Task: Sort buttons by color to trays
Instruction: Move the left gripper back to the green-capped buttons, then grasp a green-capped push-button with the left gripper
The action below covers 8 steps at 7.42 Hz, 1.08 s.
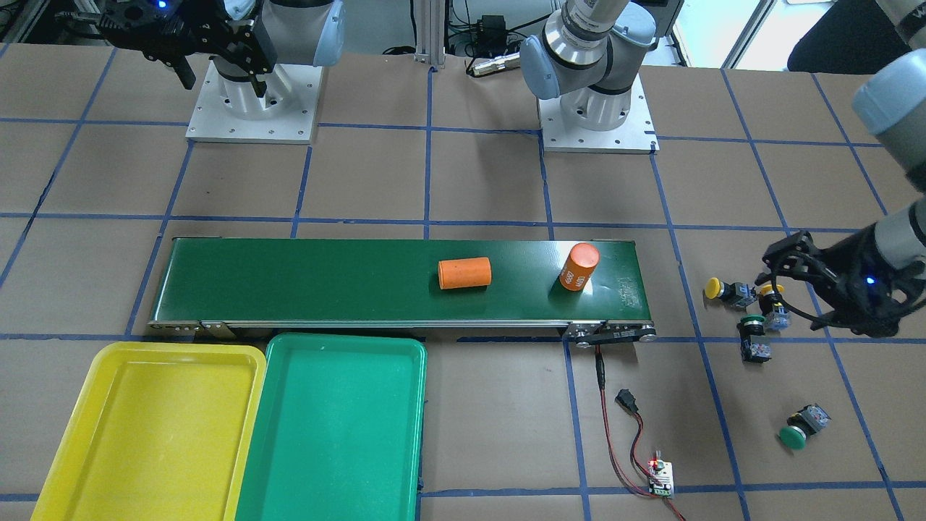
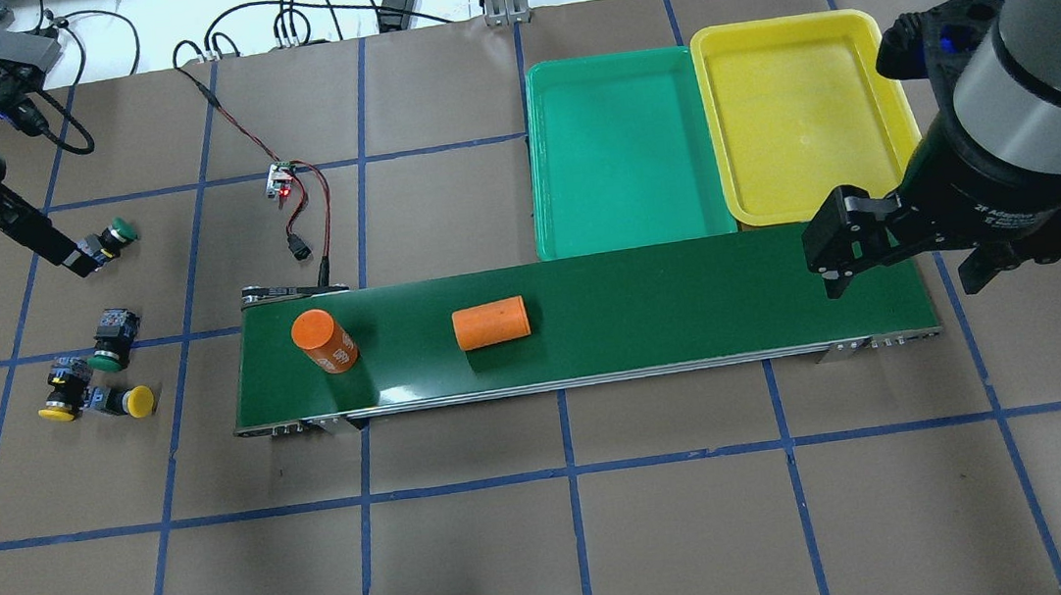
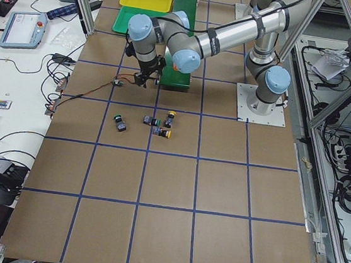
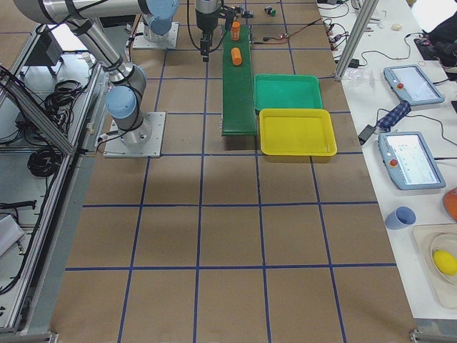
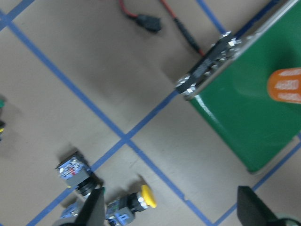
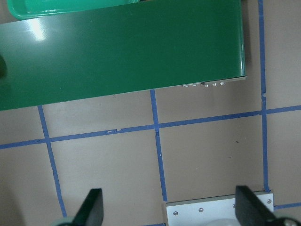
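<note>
The four buttons are scattered at the frame's right, and a strip of tabletop is seen between them and the belt. The leftmost yellow button is laid sideways, cap leftward. The left gripper and right gripper are held spread; the trays are set lower left.

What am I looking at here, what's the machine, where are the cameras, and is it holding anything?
Two robot arms stand at a table, filmed from above, the front, both table ends and each wrist. The left gripper hangs open near four push-buttons, two yellow and two green, lying loose on the table. The right gripper is open near a green conveyor belt carrying two orange cylinders. A green tray and a yellow tray sit empty beside the belt. Nothing is held.
</note>
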Each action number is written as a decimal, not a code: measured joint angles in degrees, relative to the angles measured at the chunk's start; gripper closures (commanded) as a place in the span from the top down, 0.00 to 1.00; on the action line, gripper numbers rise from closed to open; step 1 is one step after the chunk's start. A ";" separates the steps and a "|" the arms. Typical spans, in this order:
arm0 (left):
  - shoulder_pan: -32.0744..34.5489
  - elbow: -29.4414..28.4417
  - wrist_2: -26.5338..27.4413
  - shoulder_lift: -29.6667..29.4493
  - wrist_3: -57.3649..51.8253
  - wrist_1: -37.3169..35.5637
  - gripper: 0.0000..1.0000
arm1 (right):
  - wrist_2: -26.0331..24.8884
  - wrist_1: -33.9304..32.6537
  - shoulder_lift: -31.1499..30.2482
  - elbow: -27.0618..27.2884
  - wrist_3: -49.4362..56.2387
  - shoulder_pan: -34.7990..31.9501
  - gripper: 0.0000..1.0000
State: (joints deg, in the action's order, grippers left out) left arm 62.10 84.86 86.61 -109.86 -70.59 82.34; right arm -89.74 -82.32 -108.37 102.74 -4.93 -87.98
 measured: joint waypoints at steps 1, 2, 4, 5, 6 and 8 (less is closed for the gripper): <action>-1.79 -4.11 0.11 -4.65 -3.71 -2.01 1.00 | -0.02 0.00 0.00 0.00 0.21 0.00 1.00; -2.84 -8.73 0.31 -9.42 -7.21 -3.02 1.00 | -0.06 0.03 0.00 0.05 0.40 0.00 1.00; -3.90 -16.18 0.37 -18.07 -11.42 -3.89 1.00 | -0.08 0.05 -0.03 0.17 0.57 0.05 1.00; -4.23 -17.97 0.20 -21.20 -12.30 -4.62 1.00 | -0.08 0.05 -0.02 0.22 0.61 0.08 1.00; -4.35 -18.69 0.04 -23.32 -12.53 -5.14 1.00 | -0.09 0.04 -0.01 0.24 0.62 0.08 1.00; -4.06 -18.51 -0.94 -25.45 -11.71 -5.41 1.00 | -0.09 -0.02 0.00 0.26 0.62 0.09 1.00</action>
State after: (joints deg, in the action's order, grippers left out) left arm 58.04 66.35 85.67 -135.30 -82.30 76.93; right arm -89.82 -82.34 -108.37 103.00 -4.31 -87.89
